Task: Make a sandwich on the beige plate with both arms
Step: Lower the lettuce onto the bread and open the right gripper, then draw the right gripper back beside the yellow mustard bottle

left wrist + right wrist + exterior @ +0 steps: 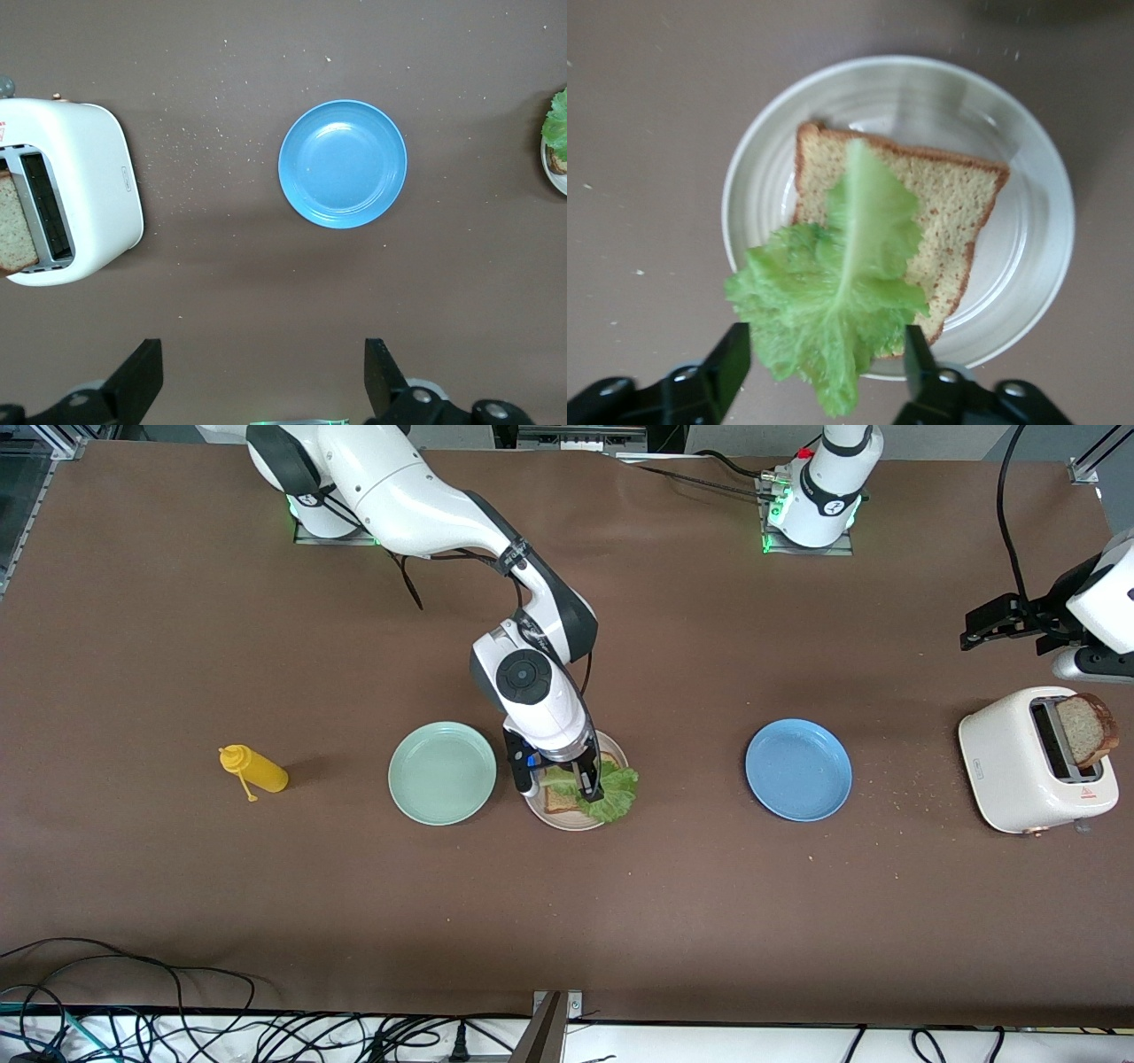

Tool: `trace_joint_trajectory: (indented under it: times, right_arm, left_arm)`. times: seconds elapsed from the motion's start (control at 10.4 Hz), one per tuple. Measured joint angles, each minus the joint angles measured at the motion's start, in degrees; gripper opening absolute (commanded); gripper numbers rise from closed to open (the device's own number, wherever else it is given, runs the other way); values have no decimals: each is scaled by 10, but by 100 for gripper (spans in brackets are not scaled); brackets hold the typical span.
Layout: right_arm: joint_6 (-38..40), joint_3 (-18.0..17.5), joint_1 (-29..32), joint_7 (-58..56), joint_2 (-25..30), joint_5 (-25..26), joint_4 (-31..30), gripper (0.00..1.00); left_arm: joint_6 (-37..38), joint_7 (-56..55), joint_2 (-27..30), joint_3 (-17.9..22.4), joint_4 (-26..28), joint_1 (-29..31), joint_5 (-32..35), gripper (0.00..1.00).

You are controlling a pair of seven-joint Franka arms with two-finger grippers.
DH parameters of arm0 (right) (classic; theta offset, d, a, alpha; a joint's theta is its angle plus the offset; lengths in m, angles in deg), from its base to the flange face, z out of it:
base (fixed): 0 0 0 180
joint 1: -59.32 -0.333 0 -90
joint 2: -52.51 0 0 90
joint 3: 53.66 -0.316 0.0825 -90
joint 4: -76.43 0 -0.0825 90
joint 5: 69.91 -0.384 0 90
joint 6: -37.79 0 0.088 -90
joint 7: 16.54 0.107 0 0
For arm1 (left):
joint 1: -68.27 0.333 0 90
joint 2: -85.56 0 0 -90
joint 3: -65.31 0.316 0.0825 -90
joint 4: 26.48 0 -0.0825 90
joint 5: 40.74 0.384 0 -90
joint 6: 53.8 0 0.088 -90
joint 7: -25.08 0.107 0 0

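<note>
Resting on speckled square bread (939, 212), ruffled lettuce (833, 310) overhangs the round glossy beige plate (1028, 274).

The table (177, 886) has a matt brown top, like paper or felt, dusted with pale crumbs near the toaster (1019, 766), whose white shell looks like smooth, slightly glossy plastic. The beige plate (1028, 257), blue plate (343, 164) and mint-green plate (442, 772) look smooth with a soft sheen. The bread slice (957, 199) is porous and speckled, the lettuce leaf (833, 301) ruffled and matt, the mustard bottle (257, 770) smooth yellow plastic.
</note>
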Motion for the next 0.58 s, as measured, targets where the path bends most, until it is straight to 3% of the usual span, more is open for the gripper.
trace_joint_trajectory:
  times: [0.29, 0.58]
  right_arm:
    - [78, 22, 17, -15, 51, 0, 3, 100]
    - [223, 22, 92, -173, 122, -1, 6, 100]
  left_arm:
    - [0, 0, -5, -1, -4, -1, 0, 100]
    - [0, 0, -5, 0, -5, 0, 0, 100]
